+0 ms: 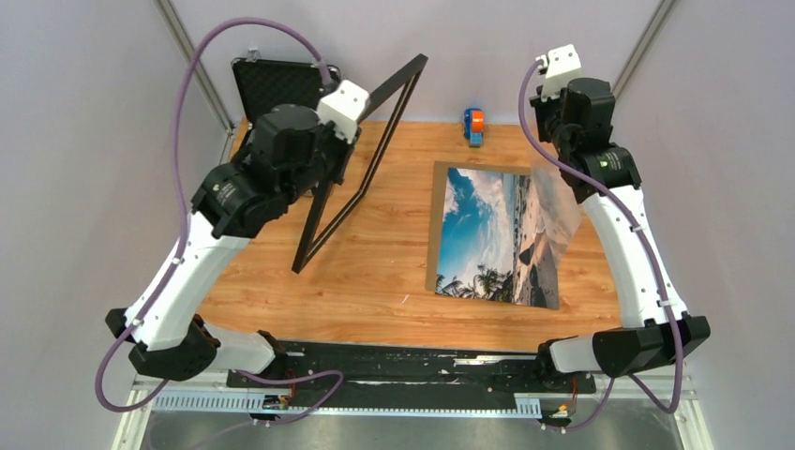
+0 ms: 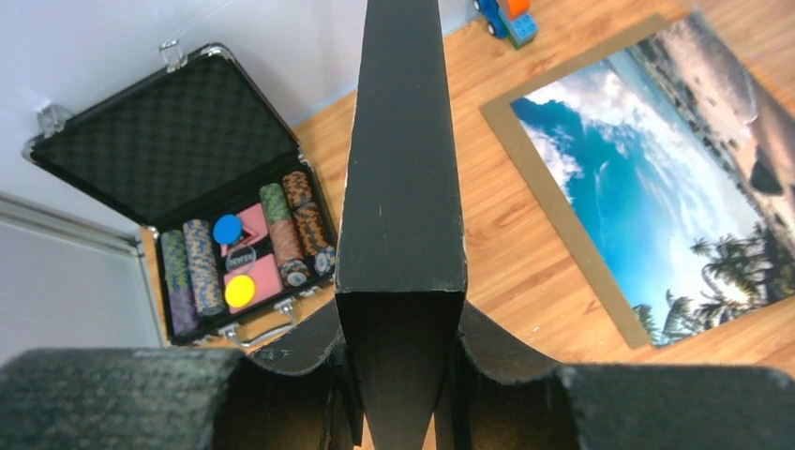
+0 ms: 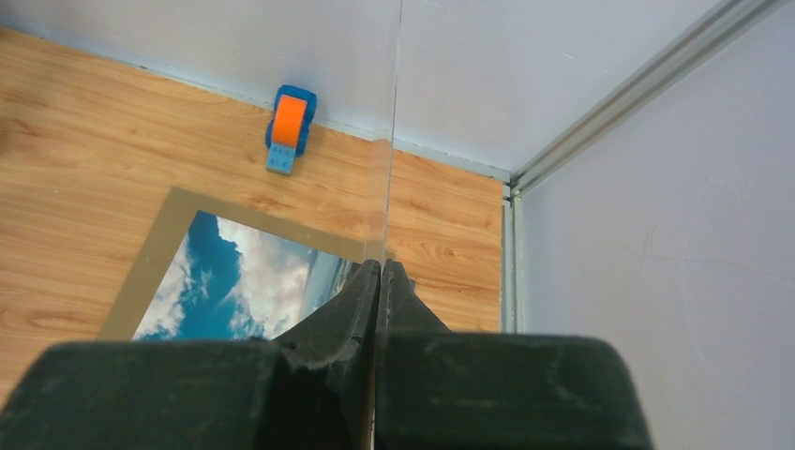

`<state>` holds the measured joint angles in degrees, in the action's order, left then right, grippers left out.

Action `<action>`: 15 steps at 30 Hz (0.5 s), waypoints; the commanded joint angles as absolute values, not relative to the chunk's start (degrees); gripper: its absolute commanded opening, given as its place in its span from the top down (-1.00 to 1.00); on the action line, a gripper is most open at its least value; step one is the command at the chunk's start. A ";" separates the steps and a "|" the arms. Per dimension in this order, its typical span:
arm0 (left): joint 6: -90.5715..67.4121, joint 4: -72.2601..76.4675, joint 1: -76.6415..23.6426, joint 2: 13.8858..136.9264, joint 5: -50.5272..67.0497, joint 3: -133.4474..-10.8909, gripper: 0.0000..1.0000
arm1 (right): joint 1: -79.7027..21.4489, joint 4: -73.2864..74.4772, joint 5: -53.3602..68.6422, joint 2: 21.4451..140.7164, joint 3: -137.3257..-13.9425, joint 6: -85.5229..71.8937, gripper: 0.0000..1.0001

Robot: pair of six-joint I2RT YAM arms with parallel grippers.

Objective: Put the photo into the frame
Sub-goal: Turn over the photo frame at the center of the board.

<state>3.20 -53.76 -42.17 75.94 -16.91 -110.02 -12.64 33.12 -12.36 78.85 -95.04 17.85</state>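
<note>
The frame, thin and black, is held up tilted over the table's left. My left gripper is shut on the frame's black edge. The photo, a beach scene, lies flat on a brown backing board right of centre. Over the photo's right side a clear pane is raised at an angle. My right gripper is shut on the edge of this pane, with the photo below it.
An open black chip case with stacked chips sits at the back left corner. A small blue and orange toy car stands at the back edge. White walls and metal posts enclose the table.
</note>
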 commanded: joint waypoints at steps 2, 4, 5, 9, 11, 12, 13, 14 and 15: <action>10.83 -48.28 -50.78 78.54 -31.08 -106.02 1.00 | -8.64 29.36 -11.16 75.60 -95.35 16.71 1.00; 10.92 -47.66 -53.43 80.09 -31.67 -104.65 1.00 | -7.13 29.36 -10.57 75.24 -95.46 16.22 1.00; 10.31 -47.71 -54.14 81.37 -31.12 -104.35 1.00 | -6.49 29.36 -10.31 74.97 -95.59 15.97 1.00; 6.98 -48.76 -57.63 86.61 -26.79 -105.21 1.00 | -4.39 29.42 -9.90 74.22 -95.80 15.57 1.00; 4.85 -49.89 -58.27 89.86 -23.79 -107.15 1.00 | -3.27 29.44 -9.64 73.77 -95.66 15.40 1.00; 4.23 -50.30 -58.40 91.03 -21.73 -107.89 1.00 | -2.72 29.38 -9.44 73.48 -95.49 15.26 1.00; 2.84 -51.20 -58.66 93.22 -20.75 -109.46 1.00 | -2.05 29.45 -9.20 73.21 -95.39 15.15 1.00; 2.34 -51.85 -58.86 95.55 -19.40 -110.14 1.00 | -1.48 29.38 -8.85 72.95 -95.27 14.98 1.00; 1.20 -52.25 -59.08 96.82 -18.71 -111.71 1.00 | -0.74 29.36 -8.61 72.66 -95.20 14.76 1.00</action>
<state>9.96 -48.90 -58.30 90.61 -28.08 -107.79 -2.81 33.12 -10.15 75.35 -94.76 16.16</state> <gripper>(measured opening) 0.349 0.003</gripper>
